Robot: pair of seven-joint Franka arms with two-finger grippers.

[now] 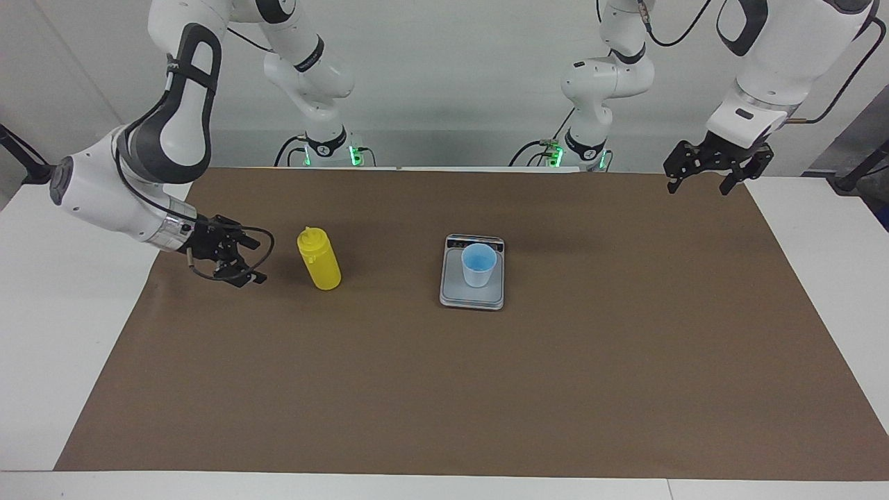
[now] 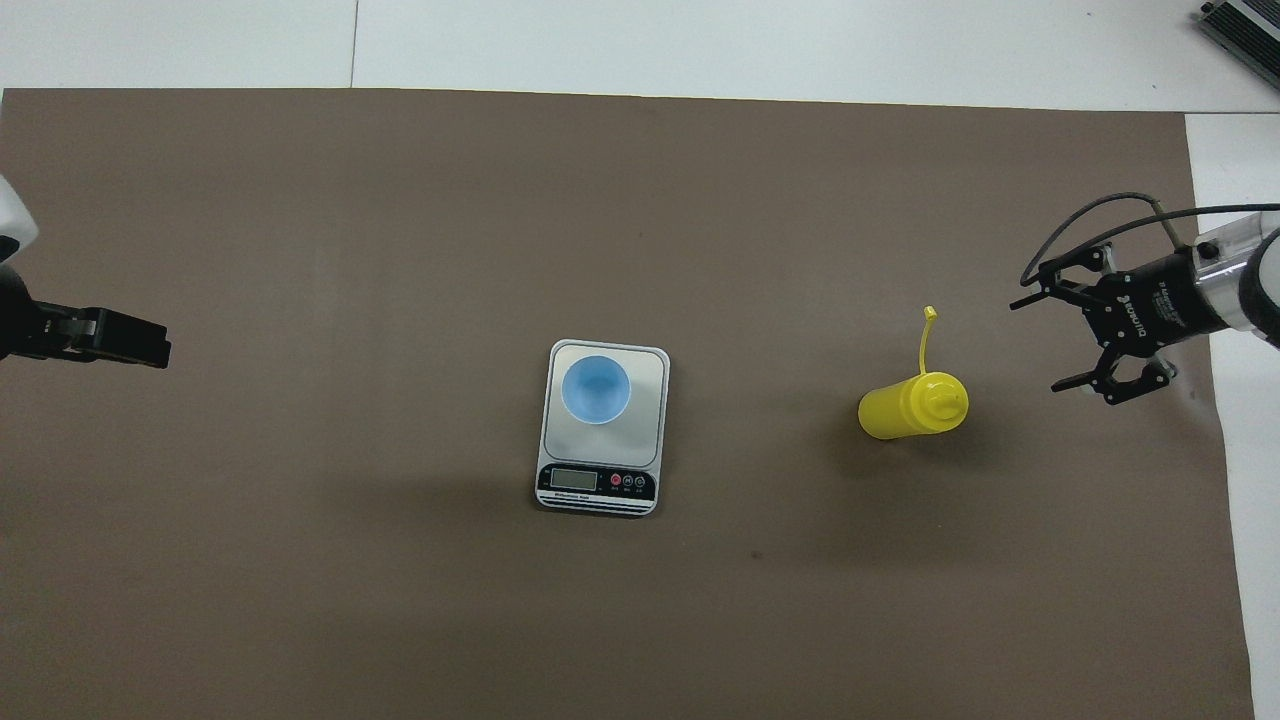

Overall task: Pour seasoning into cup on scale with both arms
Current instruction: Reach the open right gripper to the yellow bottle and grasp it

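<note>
On the brown mat (image 1: 444, 389) that covers most of the white tabletop (image 1: 42, 333), a grey scale (image 1: 453, 292) lies near the middle, its dark display strip at the end nearer to the robots. A small light-blue cup (image 1: 479, 265) stands upright on the scale's plate, on the part away from the display; in the overhead view its bright blue inside (image 2: 596, 390) shows, with nothing that I can make out in it. The digits on the display are too small to read.

A yellow squeeze bottle (image 1: 319, 258) stands upright on the mat toward the right arm's end of the tabletop, well apart from the scale. Its tethered cap (image 2: 929, 318) hangs off the nozzle and sticks out away from the robots in the overhead view; in the facing view the cap is hard to pick out against the bottle's top.

The right gripper (image 1: 239, 262) is raised over the mat beside the bottle, pointing down and tilted toward it, with a clear gap between them. Its fingers (image 2: 1075, 381) are spread open and hold nothing. A black cable loops around it.

The left gripper (image 1: 705, 177) hangs raised over the edge of the mat at the left arm's end, with its fingers apart and empty. In the overhead view only its dark tip (image 2: 120, 340) shows at the picture's edge, the rest being cut off
</note>
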